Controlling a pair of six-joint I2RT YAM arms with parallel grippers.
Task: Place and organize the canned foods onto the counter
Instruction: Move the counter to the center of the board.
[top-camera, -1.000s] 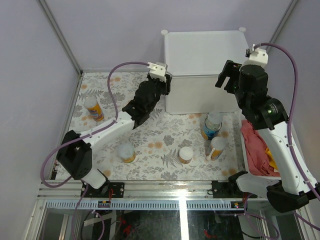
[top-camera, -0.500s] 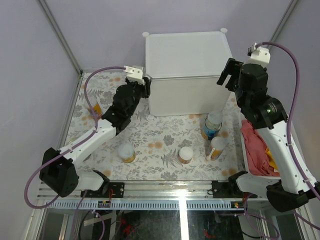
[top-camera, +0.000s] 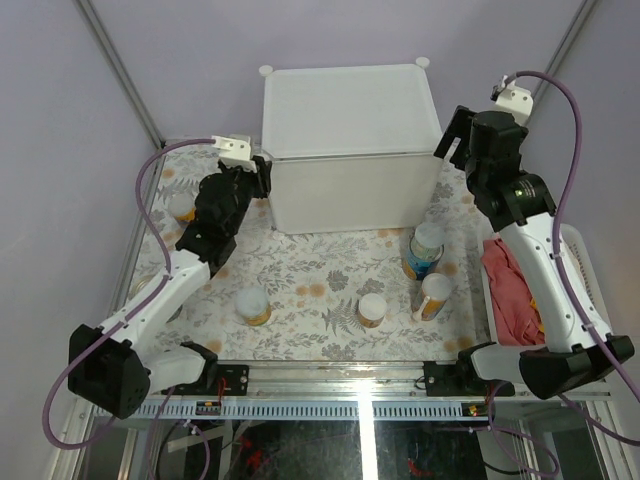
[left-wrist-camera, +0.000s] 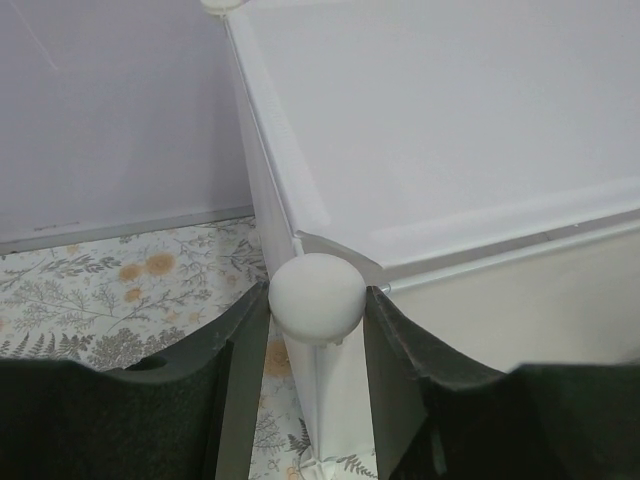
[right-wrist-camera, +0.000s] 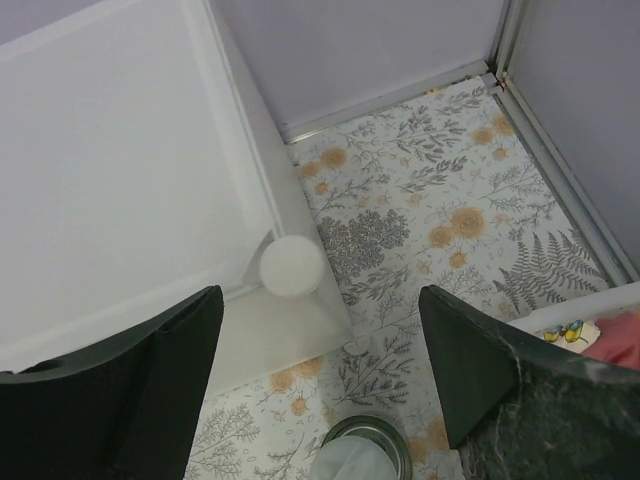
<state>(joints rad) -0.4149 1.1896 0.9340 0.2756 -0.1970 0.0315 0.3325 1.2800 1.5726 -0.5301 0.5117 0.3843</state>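
Note:
The counter (top-camera: 350, 120), a big white cube, stands at the back of the floral table. My left gripper (top-camera: 260, 183) is shut on its front-left corner knob (left-wrist-camera: 317, 298), one finger on each side. My right gripper (top-camera: 452, 140) hangs open above the counter's front-right corner, whose knob (right-wrist-camera: 292, 265) lies between its fingers without contact. The canned foods stand on the table: a blue-labelled can (top-camera: 424, 250), a tall one (top-camera: 434, 296), two short orange ones (top-camera: 372, 310) (top-camera: 253, 305), and one at the left (top-camera: 182, 207) partly behind my left arm.
A white basket with red and yellow cloth (top-camera: 512, 290) sits at the right edge. Purple walls and metal rails close the table at the back and sides. The blue-labelled can's top (right-wrist-camera: 360, 458) shows just below my right gripper.
The counter has slid to the left across the table, with my left gripper shut on its corner knob and moving with it. My right gripper has shifted slightly toward the back.

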